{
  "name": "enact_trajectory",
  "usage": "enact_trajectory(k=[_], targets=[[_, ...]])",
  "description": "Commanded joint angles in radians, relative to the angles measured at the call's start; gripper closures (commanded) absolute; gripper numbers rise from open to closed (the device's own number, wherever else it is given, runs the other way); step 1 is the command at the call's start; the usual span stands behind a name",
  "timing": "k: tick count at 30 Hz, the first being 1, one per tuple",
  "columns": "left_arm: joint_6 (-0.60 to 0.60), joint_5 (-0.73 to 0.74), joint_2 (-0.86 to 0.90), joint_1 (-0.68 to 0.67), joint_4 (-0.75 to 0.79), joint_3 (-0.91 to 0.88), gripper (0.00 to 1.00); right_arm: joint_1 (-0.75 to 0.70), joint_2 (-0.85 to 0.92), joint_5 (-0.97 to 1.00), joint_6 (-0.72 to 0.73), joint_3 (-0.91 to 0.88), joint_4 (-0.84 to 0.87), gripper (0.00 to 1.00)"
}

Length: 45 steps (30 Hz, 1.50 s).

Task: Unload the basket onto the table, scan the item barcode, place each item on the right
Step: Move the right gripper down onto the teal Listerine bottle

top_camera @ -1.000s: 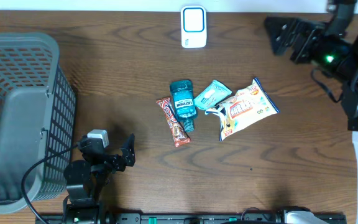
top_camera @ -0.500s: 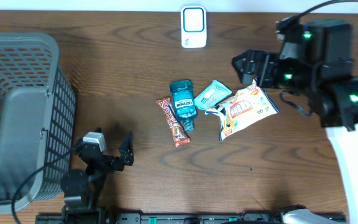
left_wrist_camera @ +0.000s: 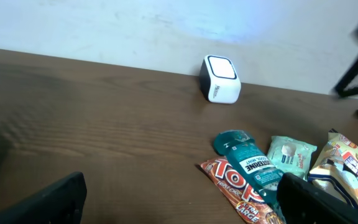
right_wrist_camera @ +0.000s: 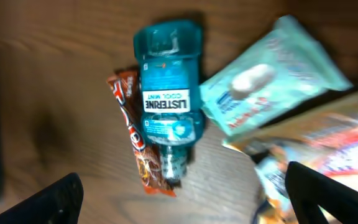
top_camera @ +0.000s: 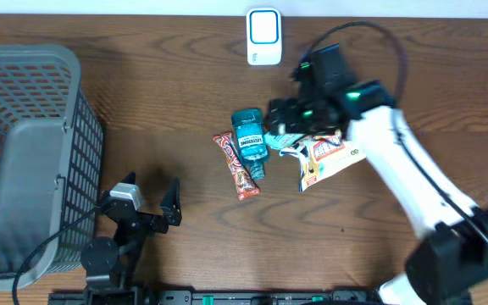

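Note:
The items lie mid-table: a teal mouthwash bottle (top_camera: 249,140) (right_wrist_camera: 166,106), an orange candy bar (top_camera: 235,167) (right_wrist_camera: 138,155) beside it, a pale teal wipes pack (right_wrist_camera: 272,74) and a colourful snack bag (top_camera: 329,154) (right_wrist_camera: 328,155). The white scanner (top_camera: 263,36) (left_wrist_camera: 220,79) stands at the table's far edge. My right gripper (top_camera: 283,119) (right_wrist_camera: 188,199) hovers open above the wipes pack and bottle, holding nothing. My left gripper (top_camera: 155,212) (left_wrist_camera: 188,205) stays open and empty, raised at the front left, facing the bottle (left_wrist_camera: 247,163) and candy bar (left_wrist_camera: 238,190).
A tall grey mesh basket (top_camera: 24,161) fills the left side of the table. The right arm (top_camera: 413,186) stretches diagonally across the right half from the front right corner. Bare wood lies between the left gripper and the items.
The right arm has swung from the far right corner leftward and now hangs over the items. The left gripper has shifted slightly. Both stayed open.

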Motion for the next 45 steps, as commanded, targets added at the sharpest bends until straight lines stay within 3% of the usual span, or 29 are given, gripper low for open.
enact_trajectory(k=[1, 7, 23, 34, 39, 45], targets=[[-0.009, 0.002, -0.009, -0.005, -0.029, -0.017, 0.02, 0.082, 0.047, 0.132, -0.008, -0.003, 0.030, 0.01], [-0.009, 0.002, -0.007, -0.005, -0.029, -0.017, 0.02, 0.192, 0.164, 0.387, 0.112, -0.003, 0.053, 0.01], [-0.009, 0.002, -0.007, -0.005, -0.029, -0.017, 0.02, 0.270, 0.377, 0.439, 0.205, -0.003, 0.147, 0.03], [-0.009, 0.002, -0.007, -0.005, -0.029, -0.017, 0.02, 0.272, 0.425, 0.425, 0.216, -0.003, 0.141, 0.34], [-0.009, 0.002, -0.007, -0.005, -0.029, -0.017, 0.02, 0.266, 0.424, 0.344, 0.215, 0.008, 0.119, 0.52], [-0.009, 0.002, -0.007, -0.005, -0.029, -0.017, 0.02, 0.232, 0.420, 0.315, 0.215, 0.127, -0.055, 0.59]])
